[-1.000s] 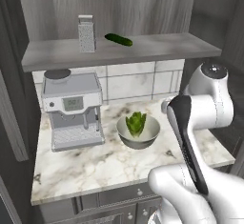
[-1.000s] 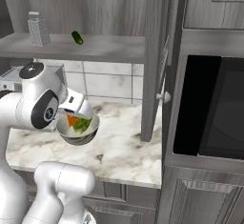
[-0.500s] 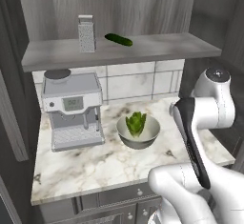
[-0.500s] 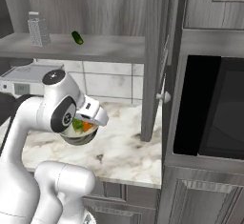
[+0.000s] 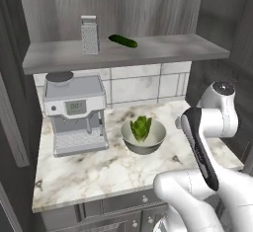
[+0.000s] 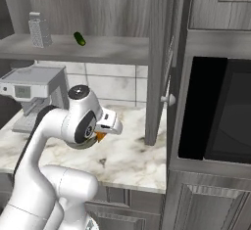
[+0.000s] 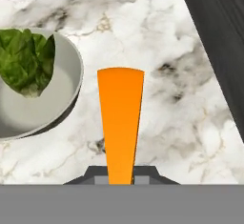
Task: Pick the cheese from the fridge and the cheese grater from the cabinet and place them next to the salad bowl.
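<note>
My gripper (image 7: 121, 173) is shut on the cheese (image 7: 120, 123), a small orange wedge that sticks out ahead of the fingertips. It hangs above the marble counter, just to the right of the salad bowl (image 7: 64, 92) with its green lettuce (image 7: 26, 61). From the right base view the gripper (image 6: 105, 128) shows an orange tip of cheese (image 6: 99, 136) below it. The salad bowl (image 5: 143, 148) stands mid-counter. The cheese grater (image 5: 89, 34) stands upright on the cabinet's open shelf (image 5: 163, 48). The fridge is out of view.
A grey coffee machine (image 5: 76, 112) fills the counter's left side. A dark green cucumber (image 5: 122, 40) lies on the shelf beside the grater. A dark cabinet wall (image 7: 219, 42) bounds the counter on the right, with a black oven (image 6: 220, 111) beyond it.
The arm has swung to the right and lower, carrying the cheese from over the bowl to the counter space beside it. The jaws stayed shut.
</note>
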Tool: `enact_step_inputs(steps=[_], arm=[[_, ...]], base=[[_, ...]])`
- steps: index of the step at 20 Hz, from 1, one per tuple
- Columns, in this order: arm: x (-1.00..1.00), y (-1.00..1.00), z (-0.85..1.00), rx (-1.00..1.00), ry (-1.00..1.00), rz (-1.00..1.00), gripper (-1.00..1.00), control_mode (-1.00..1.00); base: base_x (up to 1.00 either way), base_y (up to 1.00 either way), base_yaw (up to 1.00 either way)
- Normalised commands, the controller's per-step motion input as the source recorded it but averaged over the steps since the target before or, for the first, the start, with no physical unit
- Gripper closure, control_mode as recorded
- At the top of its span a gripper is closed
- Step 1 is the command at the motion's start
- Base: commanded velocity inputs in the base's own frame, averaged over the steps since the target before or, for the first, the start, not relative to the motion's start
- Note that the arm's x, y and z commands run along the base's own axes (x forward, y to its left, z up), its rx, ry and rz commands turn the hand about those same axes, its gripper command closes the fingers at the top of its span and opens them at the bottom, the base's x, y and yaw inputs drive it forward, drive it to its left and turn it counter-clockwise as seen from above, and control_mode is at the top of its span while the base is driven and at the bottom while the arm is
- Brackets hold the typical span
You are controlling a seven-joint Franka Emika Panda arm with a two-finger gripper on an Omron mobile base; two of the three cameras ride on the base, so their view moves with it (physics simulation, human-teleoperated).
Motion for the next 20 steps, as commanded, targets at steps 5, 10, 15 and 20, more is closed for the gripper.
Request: enact_step_inputs(steps=[5,10,15,20], arm=[[0.63,-0.04,-0.25,0.0,0.3,0.05,1.0,-1.0],[0.56,0.0,-0.29,0.0,0.19,0.02,1.0,-1.0],[0.5,-0.1,-0.39,0.01,0.09,0.03,1.0,-1.0],[0.46,-0.15,-0.38,0.03,0.03,0.03,1.0,-1.0]], base=[[0.0,0.0,0.0],[0.0,0.0,0.0],[0.0,0.0,0.0],[0.0,0.0,0.0]])
